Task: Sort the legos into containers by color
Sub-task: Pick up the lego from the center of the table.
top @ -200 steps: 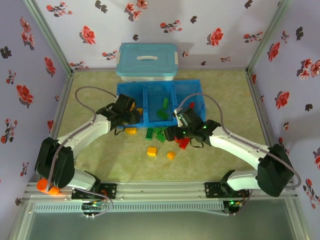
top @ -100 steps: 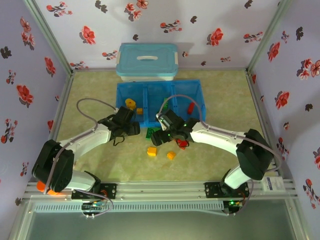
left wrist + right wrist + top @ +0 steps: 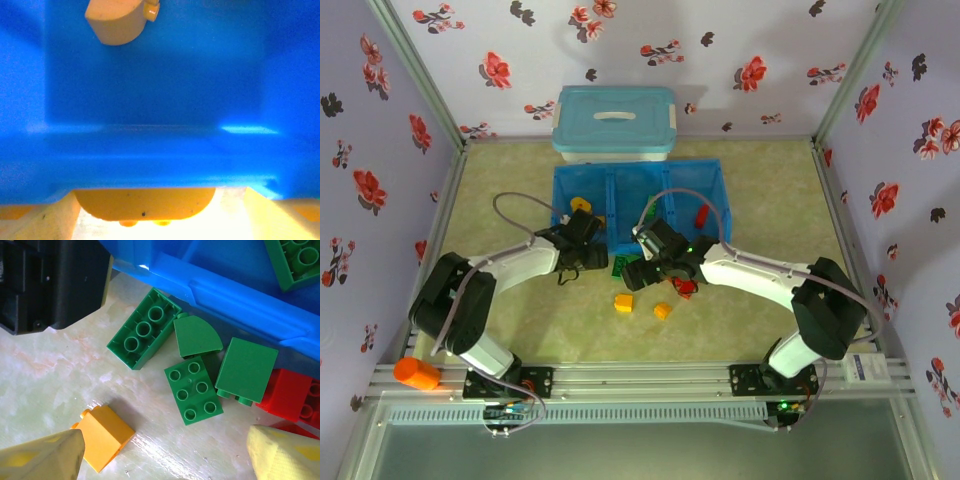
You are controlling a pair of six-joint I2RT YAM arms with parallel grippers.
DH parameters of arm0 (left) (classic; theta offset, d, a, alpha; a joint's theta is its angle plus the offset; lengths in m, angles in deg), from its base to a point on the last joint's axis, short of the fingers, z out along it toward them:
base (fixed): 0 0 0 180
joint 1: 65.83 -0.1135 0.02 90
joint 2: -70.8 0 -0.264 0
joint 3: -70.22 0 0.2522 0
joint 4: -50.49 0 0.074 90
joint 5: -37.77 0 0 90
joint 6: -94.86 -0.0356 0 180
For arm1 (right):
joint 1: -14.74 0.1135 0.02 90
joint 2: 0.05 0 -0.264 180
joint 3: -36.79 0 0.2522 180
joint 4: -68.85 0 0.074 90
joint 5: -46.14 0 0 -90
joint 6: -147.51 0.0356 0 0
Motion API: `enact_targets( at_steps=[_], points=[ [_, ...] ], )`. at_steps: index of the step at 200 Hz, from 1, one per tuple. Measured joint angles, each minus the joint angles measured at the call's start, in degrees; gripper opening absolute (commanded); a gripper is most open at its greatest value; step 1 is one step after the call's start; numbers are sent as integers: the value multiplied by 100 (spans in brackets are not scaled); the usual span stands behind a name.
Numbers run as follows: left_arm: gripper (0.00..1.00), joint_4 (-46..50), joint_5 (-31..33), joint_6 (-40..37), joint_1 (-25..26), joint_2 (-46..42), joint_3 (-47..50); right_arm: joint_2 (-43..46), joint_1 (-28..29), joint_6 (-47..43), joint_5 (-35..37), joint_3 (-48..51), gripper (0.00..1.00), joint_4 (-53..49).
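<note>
The left fingers [image 3: 35, 222] grip an orange lego [image 3: 145, 204] at the near wall of the blue tray [image 3: 150, 150], by its left compartment. The right fingers [image 3: 285, 452] hang spread wide over four green legos [image 3: 194, 390] lying on the counter [image 3: 45, 375] just near of the tray, a second orange lego [image 3: 102, 435] beside them.

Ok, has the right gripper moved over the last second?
Yes. In the top view the right gripper shifted left along the blue tray's front wall, from by the right compartment to before the middle compartment.
</note>
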Motion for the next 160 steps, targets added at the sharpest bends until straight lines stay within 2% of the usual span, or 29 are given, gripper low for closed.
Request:
enact_targets(
  at_steps=[47, 126, 160],
  points=[
    [83, 87, 7, -59, 11, 409, -199, 0, 0, 0, 44, 0, 85, 2],
    [56, 42, 192, -153, 11, 525, -199, 0, 0, 0, 66, 0, 84, 2],
    [53, 20, 262, -133, 52, 520, -181, 0, 0, 0, 66, 0, 84, 2]
  ],
)
